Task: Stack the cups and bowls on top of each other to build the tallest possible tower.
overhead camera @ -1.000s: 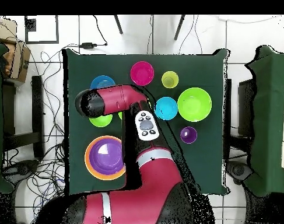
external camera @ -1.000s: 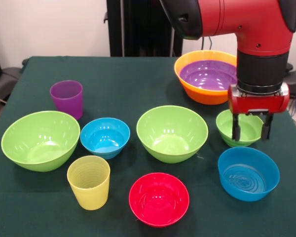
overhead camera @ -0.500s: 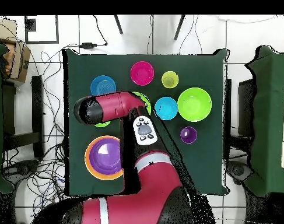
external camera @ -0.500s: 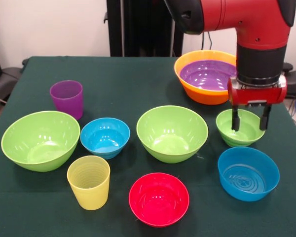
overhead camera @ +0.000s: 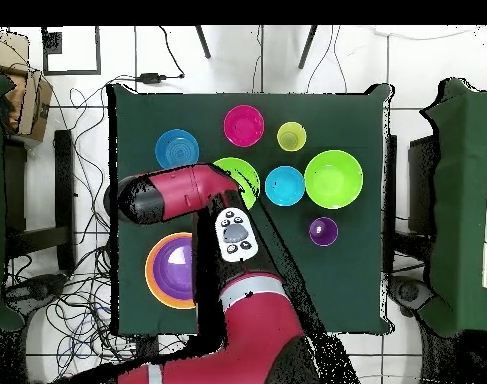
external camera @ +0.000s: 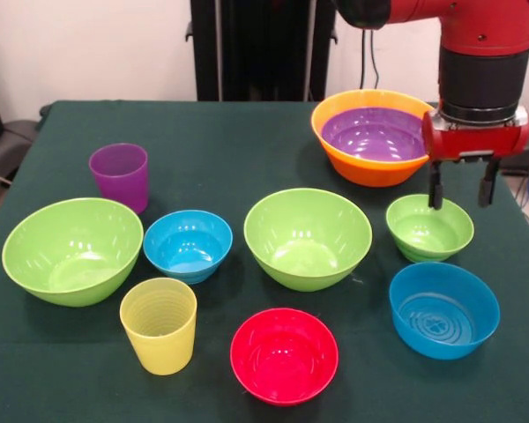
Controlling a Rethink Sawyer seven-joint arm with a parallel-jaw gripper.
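The gripper (external camera: pixel 463 187), fingers apart and empty, hangs over the small green bowl's (external camera: pixel 429 228) right rim; next it must descend, pinch that rim, and carry it to the orange bowl (external camera: pixel 363 166).

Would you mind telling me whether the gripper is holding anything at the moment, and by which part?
Nothing is held. The gripper hangs open and empty above the right rim of the small green bowl, touching no bowl.

The claw (external camera: pixel 463 189) hangs with its fingers apart above the right rim of the small green bowl (external camera: pixel 429 228), the orange bowl (external camera: pixel 368 164) close behind it. Bare desk (external camera: pixel 220 145) lies open between the orange bowl and the purple cup (external camera: pixel 120 175), while the near rows of bowls leave only narrow gaps.
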